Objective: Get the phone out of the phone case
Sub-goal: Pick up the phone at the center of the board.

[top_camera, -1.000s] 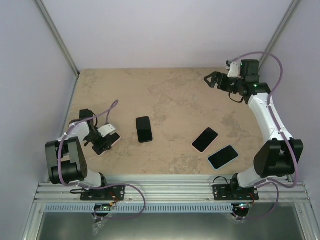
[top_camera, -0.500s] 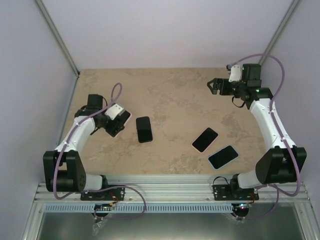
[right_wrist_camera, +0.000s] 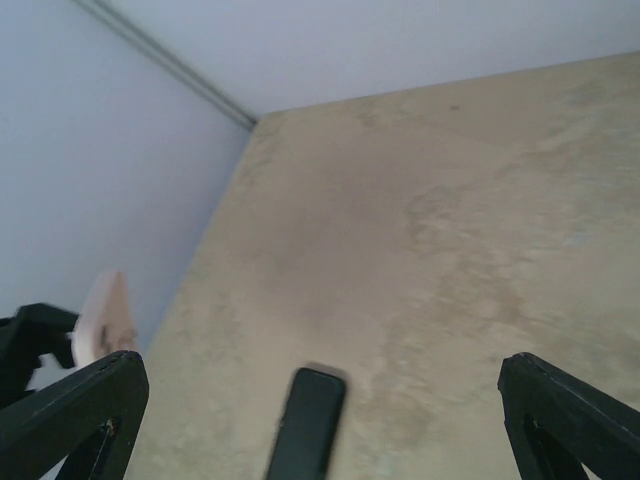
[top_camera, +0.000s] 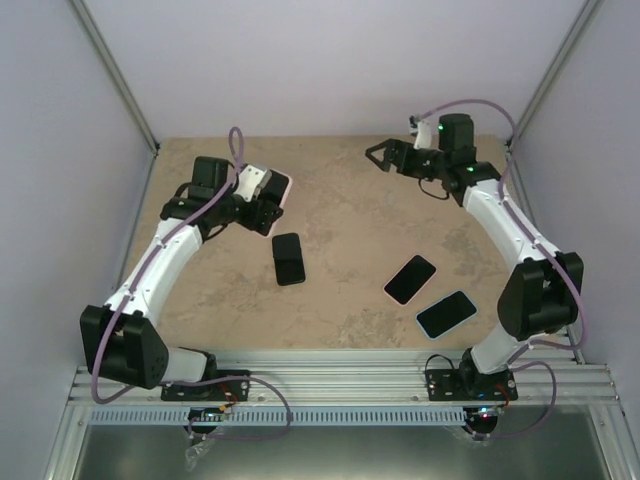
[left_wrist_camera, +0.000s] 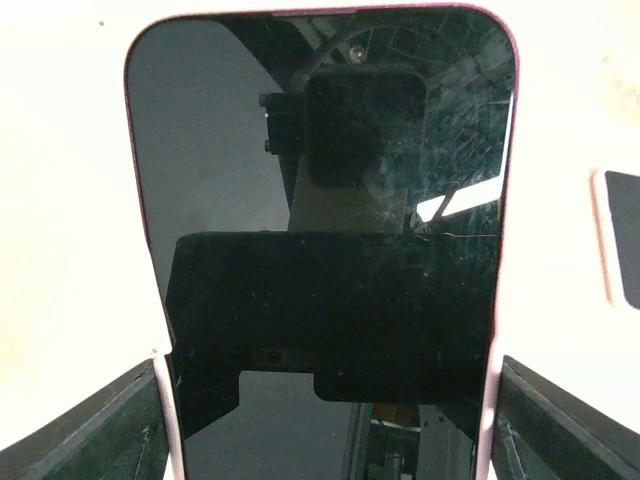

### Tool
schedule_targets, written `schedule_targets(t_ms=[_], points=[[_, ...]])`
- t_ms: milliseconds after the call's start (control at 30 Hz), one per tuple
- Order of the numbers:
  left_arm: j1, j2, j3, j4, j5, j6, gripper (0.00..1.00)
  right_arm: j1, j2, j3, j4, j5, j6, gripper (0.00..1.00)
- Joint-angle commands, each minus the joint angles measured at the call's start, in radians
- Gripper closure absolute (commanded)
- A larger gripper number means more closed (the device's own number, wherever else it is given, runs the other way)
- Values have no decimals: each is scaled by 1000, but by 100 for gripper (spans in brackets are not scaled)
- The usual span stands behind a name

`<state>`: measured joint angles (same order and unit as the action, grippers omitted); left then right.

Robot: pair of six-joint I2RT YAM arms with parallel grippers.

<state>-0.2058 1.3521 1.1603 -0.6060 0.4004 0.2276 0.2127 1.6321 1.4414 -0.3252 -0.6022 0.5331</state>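
Observation:
A phone in a pink case (top_camera: 277, 189) is held off the table at the back left by my left gripper (top_camera: 266, 200). In the left wrist view its dark screen (left_wrist_camera: 320, 230) fills the frame, and the fingers (left_wrist_camera: 110, 430) press on its pink side edges. My right gripper (top_camera: 383, 155) hangs open and empty in the air at the back middle, facing left toward the held phone. In the right wrist view its fingertips (right_wrist_camera: 70, 415) stand wide apart, and the pink case (right_wrist_camera: 105, 320) shows at the far left.
A black phone (top_camera: 288, 258) lies left of centre on the table, also in the right wrist view (right_wrist_camera: 305, 430). Another black phone (top_camera: 410, 279) and a blue-cased phone (top_camera: 446, 313) lie front right. Walls enclose the beige table (top_camera: 340, 220) on three sides.
My left arm has lifted the pink-cased phone from the front left and carried it toward the back. My right arm has swung left from the back right corner.

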Motion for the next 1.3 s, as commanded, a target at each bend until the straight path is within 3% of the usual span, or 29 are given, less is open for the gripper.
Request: schedule_targets(t_ms=[0,200,467,633,1000,1267], points=[[-55,-25,74,106,30,-128,74,108,32,71,96,-62,80,3],[-160,18,131,161,7,-208,74,194,55,90,168,-95,122,8],[-243,81,205,202,-47,-237,74,282,2,66,147,17,82,11],[-284,96,224,212,-104,-251,75,300,0,62,115,89,95,19],[-327,176,332,185,-139,-248,75,300,16,27,136,34,209,52],[-369,217,365,187,-163,-238,74,293,1,15,130,45,216,91]])
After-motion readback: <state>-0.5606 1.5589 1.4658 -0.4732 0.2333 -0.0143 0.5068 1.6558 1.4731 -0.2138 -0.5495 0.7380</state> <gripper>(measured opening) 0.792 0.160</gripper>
